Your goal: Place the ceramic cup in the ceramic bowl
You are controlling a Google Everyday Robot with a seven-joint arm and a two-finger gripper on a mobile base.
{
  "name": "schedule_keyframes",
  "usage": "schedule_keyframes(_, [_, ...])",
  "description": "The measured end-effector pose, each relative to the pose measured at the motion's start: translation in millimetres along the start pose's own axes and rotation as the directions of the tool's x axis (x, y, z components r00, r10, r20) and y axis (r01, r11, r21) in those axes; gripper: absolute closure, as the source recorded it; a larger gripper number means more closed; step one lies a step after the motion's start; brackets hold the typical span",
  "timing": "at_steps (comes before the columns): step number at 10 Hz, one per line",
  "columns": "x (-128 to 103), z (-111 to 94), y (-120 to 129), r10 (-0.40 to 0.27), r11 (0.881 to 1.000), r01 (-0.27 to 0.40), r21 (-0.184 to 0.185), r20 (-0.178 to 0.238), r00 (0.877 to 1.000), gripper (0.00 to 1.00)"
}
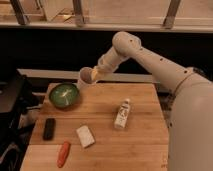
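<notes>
One large white arm (150, 62) takes up most of the right side, rising from the robot's bulky body at the lower right, bending at a rounded joint near the top centre, and then sloping down to the left over the back edge of the desk (142, 145). That desk is a pale wooden slab with visible planks. It fills the lower middle of the view, with a dark wall behind it.

On its back-left corner sits the ceramic bowl (64, 95), round and green with a darker rim and a pale mark inside. It stands upright and holds nothing. Near the middle right of the desk lies a white bottle (122, 114) with a printed label, its cap pointing towards the back. It is well apart from the bowl.

The ceramic cup (85, 78), small and white, hangs in the air just up and to the right of the bowl, near its far rim. It is off the desk and not inside the bowl. The tool (94, 75) at the arm's end is clamped on the cup's right side, with its fingers drawn together on it.

Towards the front left lie three smaller things, each apart from the others: an orange stick-shaped item (63, 153) by the front edge, a white block (85, 135) just right of it, and a flat black item (49, 128) nearer the left edge.
</notes>
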Motion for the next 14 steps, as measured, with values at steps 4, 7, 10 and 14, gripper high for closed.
schedule_keyframes(4, [0, 0, -1, 0.001, 1.000, -0.001, -0.001, -0.001, 1.000, 1.00])
schedule_keyframes(7, [-10, 26, 5, -0.031, 0.999, 0.031, -0.039, -0.018, 0.999, 1.00])
schedule_keyframes(10, [-28, 58, 9, -0.064, 0.994, 0.061, -0.087, -0.026, 0.998, 1.00])
schedule_keyframes(14, [-52, 87, 12, -0.090, 0.988, 0.088, -0.131, -0.014, 0.996, 1.00])
